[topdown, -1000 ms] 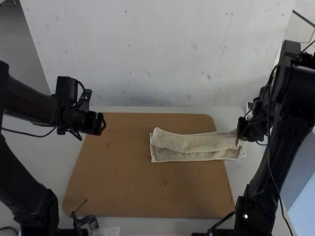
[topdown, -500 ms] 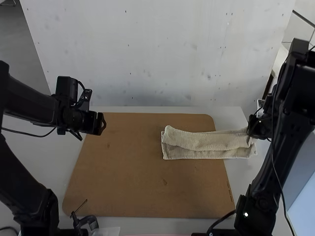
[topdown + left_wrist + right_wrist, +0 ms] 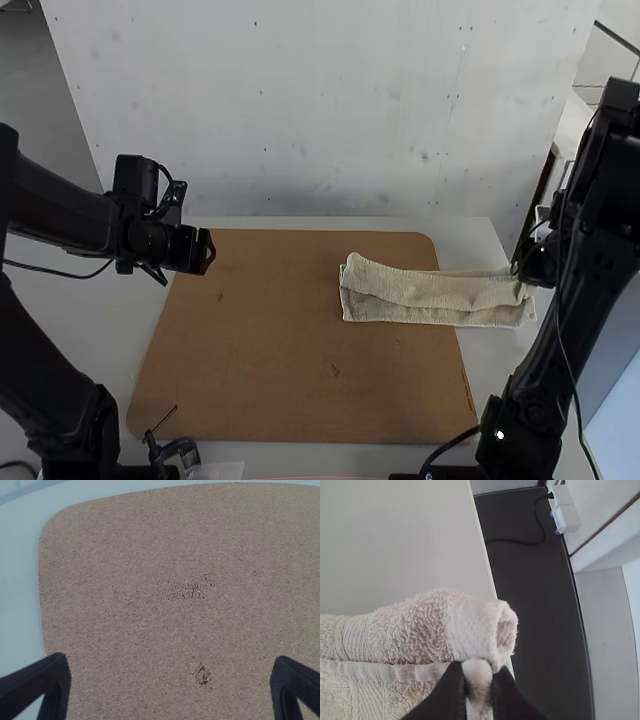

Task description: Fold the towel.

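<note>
Holding the towel (image 3: 430, 292): the right pincer (image 3: 524, 262), clenched on one end of the cloth, near the desk's (image 3: 470, 232) right edge.
Pinched end: in the right wrist view the two dark fingers of the right pincer (image 3: 479, 685) are drawn together, with a gathered bit of towel squeezed between them; just beside them the pile curls over into a thick, rounded loop, hollow at its end.
Towel's place: right-hand side of the desk, its left end resting on the brown board (image 3: 250, 340), the rest crossing the board's right edge and running on toward the right pincer.
Towel's lie: folded into a long, narrow strip running left to right, the upper layer lying along the far side and a lower layer showing along the near side; the left end of the upper layer is slightly raised and rounded.
Left pincer (image 3: 208, 252): released, fingers spread wide with nothing between them, over the board's far-left part; the left wrist view has bare board under it, with a small brown chip (image 3: 202, 675) and a dark speckled patch (image 3: 187, 590).
Beyond the desk's edge: a dark surface (image 3: 540, 615) with a black cable (image 3: 517, 542) on it.
</note>
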